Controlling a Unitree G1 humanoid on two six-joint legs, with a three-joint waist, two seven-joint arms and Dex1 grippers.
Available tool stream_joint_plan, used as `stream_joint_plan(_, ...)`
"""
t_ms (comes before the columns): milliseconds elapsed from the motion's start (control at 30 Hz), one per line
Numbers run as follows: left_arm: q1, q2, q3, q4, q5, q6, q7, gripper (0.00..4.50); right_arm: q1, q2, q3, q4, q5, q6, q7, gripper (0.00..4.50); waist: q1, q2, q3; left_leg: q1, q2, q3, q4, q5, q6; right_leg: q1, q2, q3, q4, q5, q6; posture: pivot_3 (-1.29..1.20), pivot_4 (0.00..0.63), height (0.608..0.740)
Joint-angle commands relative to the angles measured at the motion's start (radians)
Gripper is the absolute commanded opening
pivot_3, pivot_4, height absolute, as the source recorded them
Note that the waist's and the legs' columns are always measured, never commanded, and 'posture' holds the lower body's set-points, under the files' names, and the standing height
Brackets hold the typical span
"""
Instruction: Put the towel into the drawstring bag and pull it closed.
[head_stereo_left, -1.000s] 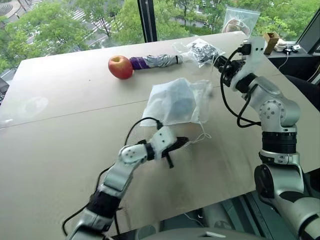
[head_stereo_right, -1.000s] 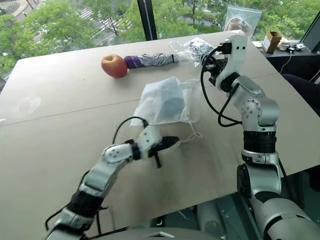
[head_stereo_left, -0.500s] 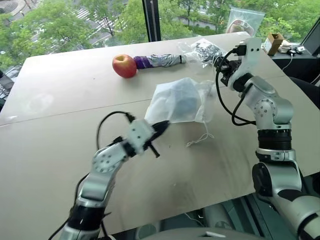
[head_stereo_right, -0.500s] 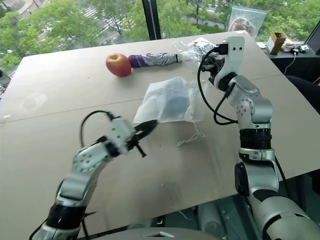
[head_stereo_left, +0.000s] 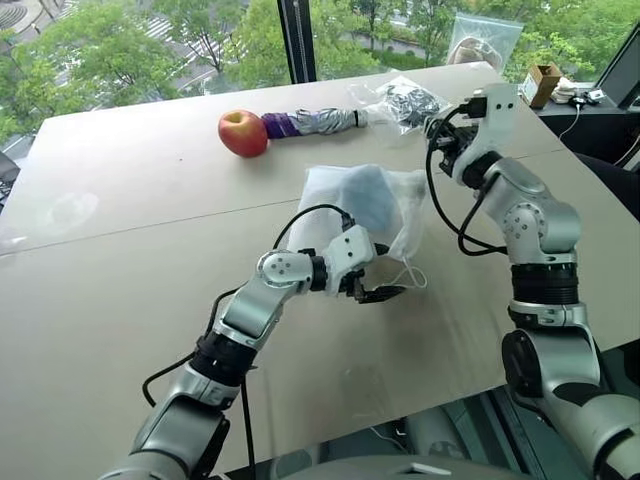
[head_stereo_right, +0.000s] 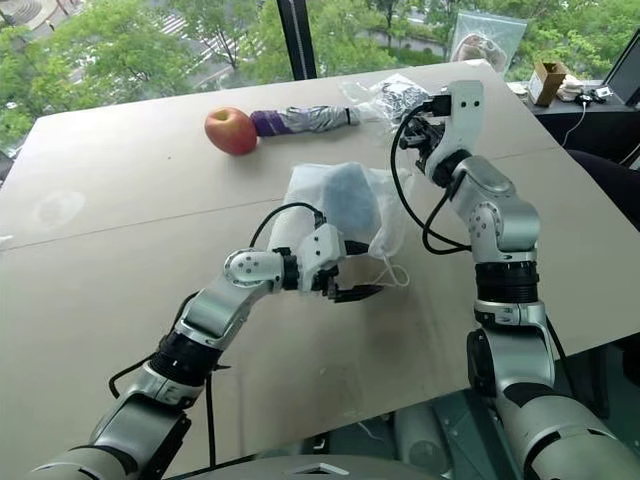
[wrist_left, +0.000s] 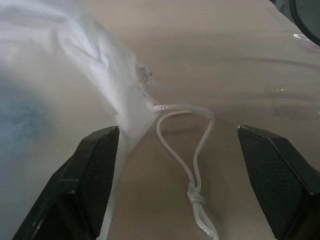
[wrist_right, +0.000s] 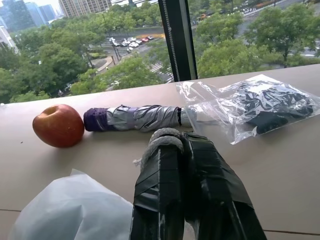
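The drawstring bag (head_stereo_left: 345, 215), thin and translucent white, lies mid-table with the light-blue towel (head_stereo_left: 368, 195) showing through it. My left gripper (head_stereo_left: 385, 291) hovers low at the bag's near right corner, open. In the left wrist view a loose loop of the bag's white string (wrist_left: 197, 150) lies on the table between its wide-apart fingers (wrist_left: 95, 165), which touch nothing. My right gripper (head_stereo_left: 437, 130) is raised beyond the bag's far right side. It is shut on a loop of white string (wrist_right: 162, 138) that curls over its fingertips.
A red apple (head_stereo_left: 242, 133) and a folded purple-grey umbrella (head_stereo_left: 315, 123) lie behind the bag. A clear plastic pouch (head_stereo_left: 405, 100) with dark contents sits near the right gripper. Another zip bag (head_stereo_left: 480, 40) and a small box (head_stereo_left: 541, 85) stand at the table's far right corner.
My left gripper was shut beside the loose string, swung left to the bag's near corner, then came back to the string and opened. The right gripper kept still and shut.
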Motion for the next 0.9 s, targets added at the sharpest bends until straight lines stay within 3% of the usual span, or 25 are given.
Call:
stream_joint_plan(33,-0.03,-0.044,-0.046,0.018,0.012,0.001,-0.015,3.85,0.012,-0.006,-0.024,-0.074,0.013,-0.001,-0.016,0.0,0.003,0.0,0.0,0.0,0.0,0.0,0.0,0.0,0.0,0.0,0.0,0.0,0.0,0.0,0.0,0.0,0.15,0.74)
stream_joint_plan(200,-0.053,-0.06,-0.036,-0.047,-0.052,0.105,-0.058,3.85,0.028,-0.003,-0.032,-0.104,0.017,0.011,-0.032,0.0,0.001,0.0,0.0,0.0,0.0,0.0,0.0,0.0,0.0,0.0,0.0,0.0,0.001,0.0,0.0,0.0,0.15,0.74)
stream_joint_plan(567,-0.086,0.108,-0.015,-0.268,-0.222,0.412,-0.178,3.85,0.053,-0.004,-0.037,-0.138,0.029,0.035,-0.046,0.0,-0.001,0.0,0.0,0.001,0.0,0.0,0.0,0.0,0.0,0.0,0.0,0.001,0.001,0.0,0.0,0.0,0.15,0.74)
stream_joint_plan(767,-0.166,0.002,0.05,-0.08,-0.049,0.232,0.085,3.85,0.051,-0.013,-0.039,-0.141,0.032,0.041,-0.045,0.0,0.006,0.0,0.0,0.0,0.0,-0.001,0.001,0.0,0.0,0.0,0.0,0.001,0.001,0.0,0.0,0.0,0.15,0.74)
stream_joint_plan(900,-0.186,0.003,0.087,0.065,0.067,0.086,0.221,3.85,0.052,-0.015,-0.038,-0.144,0.035,0.043,-0.045,0.0,-0.001,0.0,0.0,0.001,0.0,0.0,0.001,0.0,0.0,0.0,0.0,0.001,0.002,0.0,0.0,0.0,0.15,0.74)
